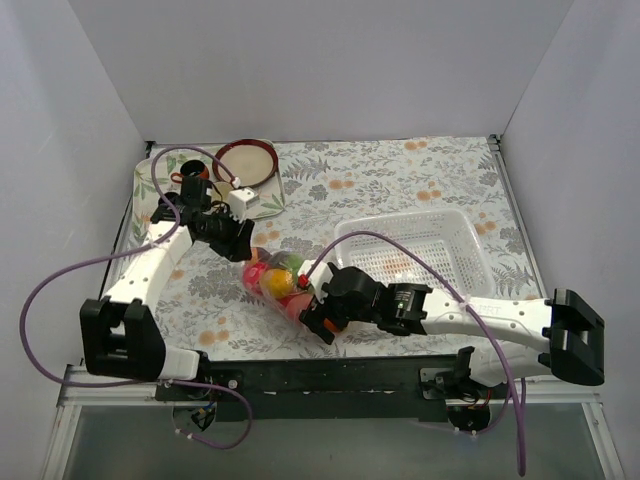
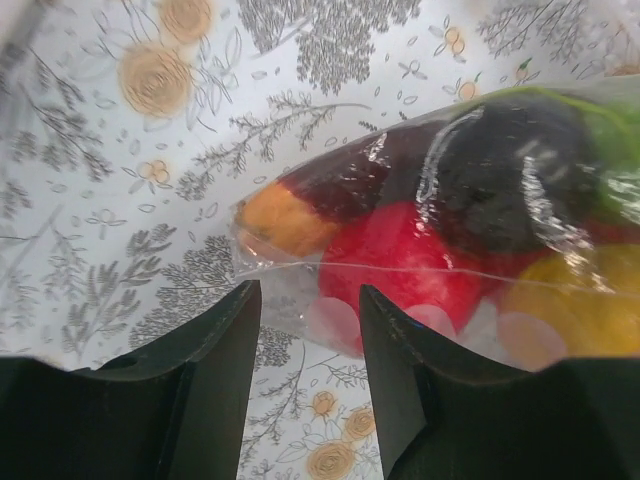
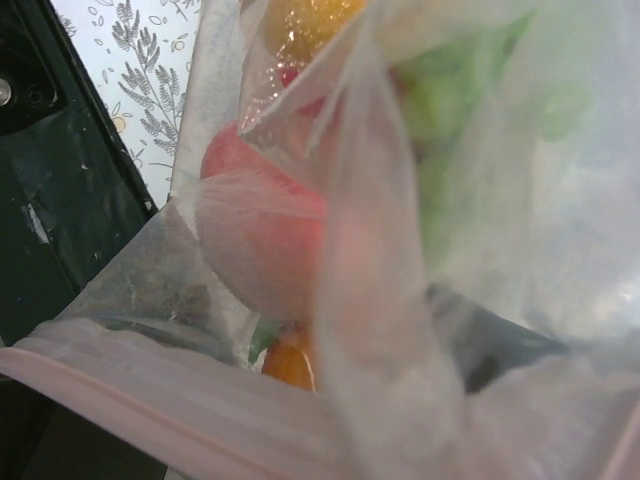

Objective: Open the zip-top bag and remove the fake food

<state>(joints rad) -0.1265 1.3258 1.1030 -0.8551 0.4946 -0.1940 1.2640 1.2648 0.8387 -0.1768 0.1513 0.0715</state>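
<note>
The zip-top bag (image 1: 277,281) lies on the flowered cloth between my two grippers, full of fake food (image 1: 272,272). In the left wrist view the bag (image 2: 300,262) holds red (image 2: 400,265), orange, dark purple, yellow and green pieces. My left gripper (image 1: 238,243) is open at the bag's far left corner, and the plastic edge lies just between its fingertips (image 2: 232,330). My right gripper (image 1: 317,316) is at the bag's near right end and is wide open. In the right wrist view the bag (image 3: 450,180) covers the fingers, with its pink zip strip (image 3: 150,400) across the bottom.
A white mesh basket (image 1: 420,245) stands right of the bag, behind the right arm. A brown-rimmed plate (image 1: 247,160) and a tray (image 1: 146,185) with cups are at the back left. A black rail (image 1: 330,375) runs along the near table edge.
</note>
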